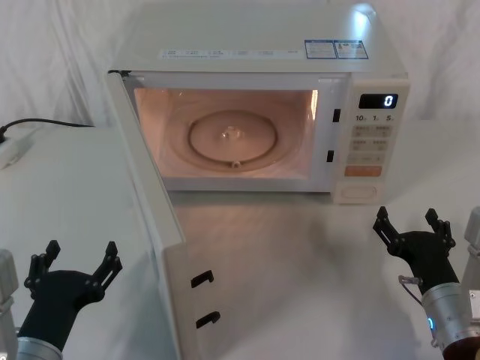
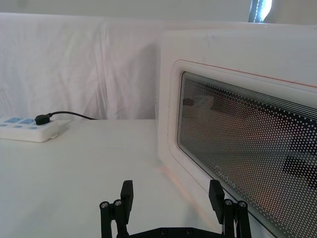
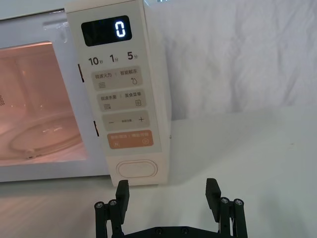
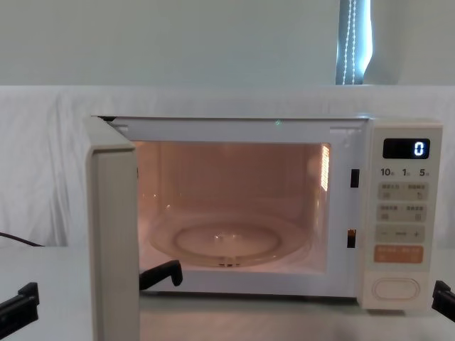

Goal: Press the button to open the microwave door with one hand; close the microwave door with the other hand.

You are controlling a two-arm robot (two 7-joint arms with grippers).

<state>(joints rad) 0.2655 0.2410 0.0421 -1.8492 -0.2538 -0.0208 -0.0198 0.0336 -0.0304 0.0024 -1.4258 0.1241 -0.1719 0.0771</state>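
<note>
The cream microwave stands at the back of the table with its cavity lit and its display showing 0. The microwave door is swung wide open toward me on its left hinge. The button sits at the bottom of the control panel. My right gripper hovers open in front of and below the button, not touching it. My left gripper is open to the left of the door's outer face, apart from it.
A white power strip with a black cable lies at the far left of the white table. White cloth hangs behind the microwave. The glass turntable inside is bare.
</note>
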